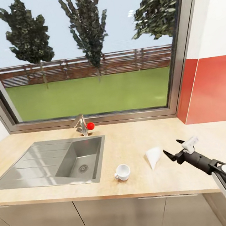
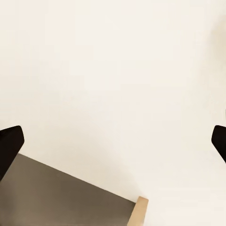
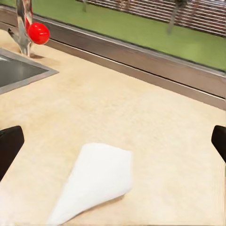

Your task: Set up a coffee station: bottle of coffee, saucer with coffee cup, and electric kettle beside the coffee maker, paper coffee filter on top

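Head view — right tool spread beside paper coffee filter.

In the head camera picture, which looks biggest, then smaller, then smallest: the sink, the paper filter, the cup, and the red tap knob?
1. sink
2. paper coffee filter and coffee cup, which look about alike
3. red knob, though it sits farther back

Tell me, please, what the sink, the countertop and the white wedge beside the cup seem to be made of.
The sink: brushed steel, grey with soft reflections. The countertop: light tan speckled, matte, probably laminate or wood-look board. The paper coffee filter: thin white paper, likely, folded to a soft-edged cone, lying next to the open right gripper.
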Motion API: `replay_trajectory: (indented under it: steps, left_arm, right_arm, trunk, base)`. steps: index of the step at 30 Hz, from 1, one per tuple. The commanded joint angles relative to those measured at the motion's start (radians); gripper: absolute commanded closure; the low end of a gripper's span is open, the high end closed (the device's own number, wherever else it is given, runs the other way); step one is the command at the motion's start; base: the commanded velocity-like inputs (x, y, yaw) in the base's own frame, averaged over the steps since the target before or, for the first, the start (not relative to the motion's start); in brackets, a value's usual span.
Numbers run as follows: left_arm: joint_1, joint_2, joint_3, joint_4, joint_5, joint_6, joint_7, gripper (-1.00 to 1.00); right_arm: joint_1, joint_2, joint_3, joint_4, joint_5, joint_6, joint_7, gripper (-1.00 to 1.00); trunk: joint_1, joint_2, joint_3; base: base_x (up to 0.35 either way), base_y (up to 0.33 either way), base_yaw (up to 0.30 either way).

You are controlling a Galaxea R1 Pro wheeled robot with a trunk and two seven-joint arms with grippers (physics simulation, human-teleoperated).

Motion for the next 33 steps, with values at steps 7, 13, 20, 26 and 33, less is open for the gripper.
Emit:
replay_trajectory:
  steps: [7,13,20,26,33]
  left_arm:
    - [0.011,0.0,0.004,0.002,0.002,-0.007,0.0,-1.0]
    - [0.012,-0.006,0.004,0.002,0.002,-0.007,0.0,-1.0]
    - [0.012,-0.006,0.007,0.002,0.003,-0.005,0.0,-1.0]
    - [0.012,-0.005,0.007,0.002,0.003,-0.006,0.0,-1.0]
    - [0.013,-0.006,0.007,0.002,0.003,-0.003,0.0,-1.0]
  right_arm:
    - [-0.001,-0.079,-0.001,-0.015,0.007,0.061,0.124,-1.0]
    - [-0.001,-0.097,-0.001,-0.016,0.007,0.08,0.154,-1.0]
    - [-0.001,-0.099,-0.001,-0.015,0.008,0.082,0.155,-1.0]
    - [-0.001,-0.117,-0.001,-0.014,0.009,0.083,0.175,-1.0]
    - [-0.001,-0.121,0.0,-0.011,0.108,0.083,0.264,-1.0]
  trunk:
    - [0.001,-0.002,-0.002]
    - [0.001,-0.002,-0.002]
    - [0.001,-0.002,-0.002]
    - [0.001,-0.002,-0.002]
    - [0.001,-0.002,-0.002]
  base:
    - [0.213,0.0,0.0]
    - [0.214,0.0,0.0]
    - [0.209,0.0,0.0]
    - [0.024,0.0,0.0]
    - [0.088,0.0,0.0]
